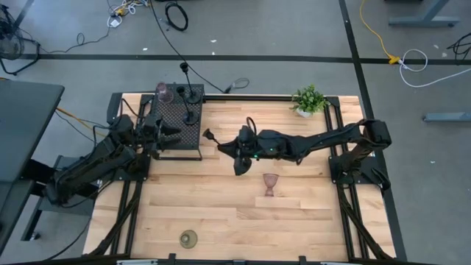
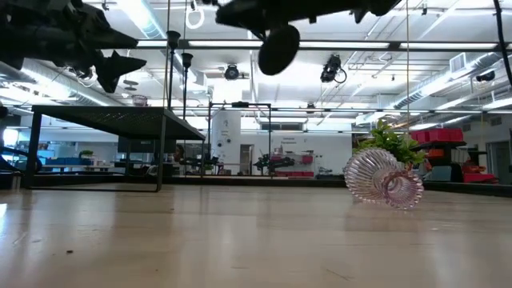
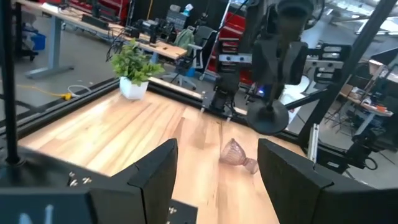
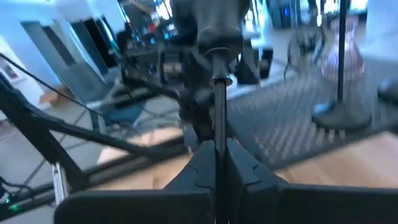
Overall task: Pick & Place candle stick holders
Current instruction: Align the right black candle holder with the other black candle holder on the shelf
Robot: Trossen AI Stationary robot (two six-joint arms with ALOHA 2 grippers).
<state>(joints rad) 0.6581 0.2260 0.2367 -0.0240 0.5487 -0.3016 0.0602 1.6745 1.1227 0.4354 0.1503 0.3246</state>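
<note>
The right gripper [image 1: 241, 152] has its fingers [image 4: 239, 167] pinched tight on the thin stem of a black candle holder [image 1: 243, 147]. It holds the black candle holder up in the air over the middle of the tabletop [image 1: 221, 213], between the mesh box [image 1: 176, 129] and the pink glass holder [image 1: 271, 184] that lies on its side. From the low camera the holder's round base [image 2: 278, 48] hangs high, touching nothing.

The left gripper [image 1: 168, 133] waits over the mesh box with its fingers [image 3: 158, 174] spread apart and nothing in them.

On the mesh box stand two black stem holders [image 1: 188, 92] and another pink glass holder [image 1: 165, 93]. A round gold holder [image 1: 189, 238] sits alone near the front edge of the tabletop. A small plant [image 1: 308, 99] stands at the far corner.

I think this is the carrying step. Next, the arm must go over to the box, keep the stem standing straight, set the round base flat on the mesh in a free spot, and only then let go, so it does not bump the others.
</note>
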